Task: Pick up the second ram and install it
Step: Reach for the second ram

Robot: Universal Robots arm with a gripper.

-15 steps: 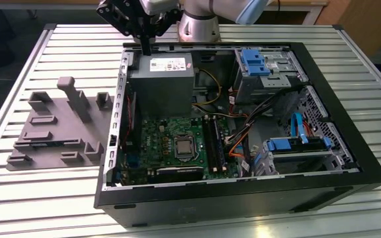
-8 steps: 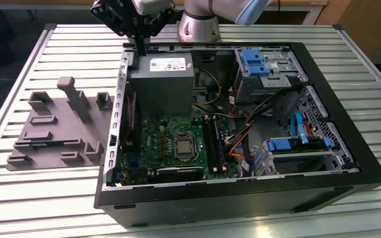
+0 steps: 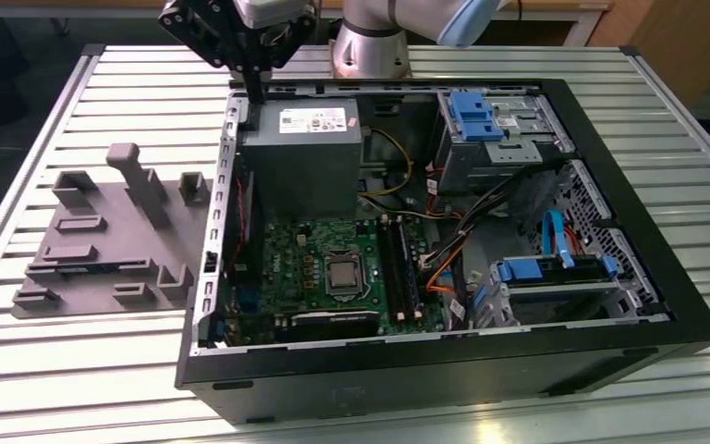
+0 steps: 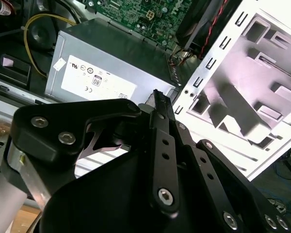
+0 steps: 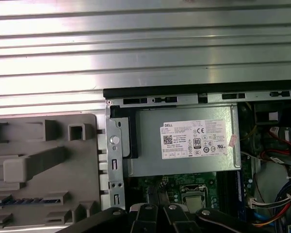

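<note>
Workshop: slatted metal bench, opened computer

Check the gripper in the exterior view: it hangs straight down below the wrist, jaws closed into one narrow black column, tips meeting. In the second wrist view, the black finger links converge on that closed tip. Behind the tool stands the arm, silver with a pale blue joint cap.
</note>
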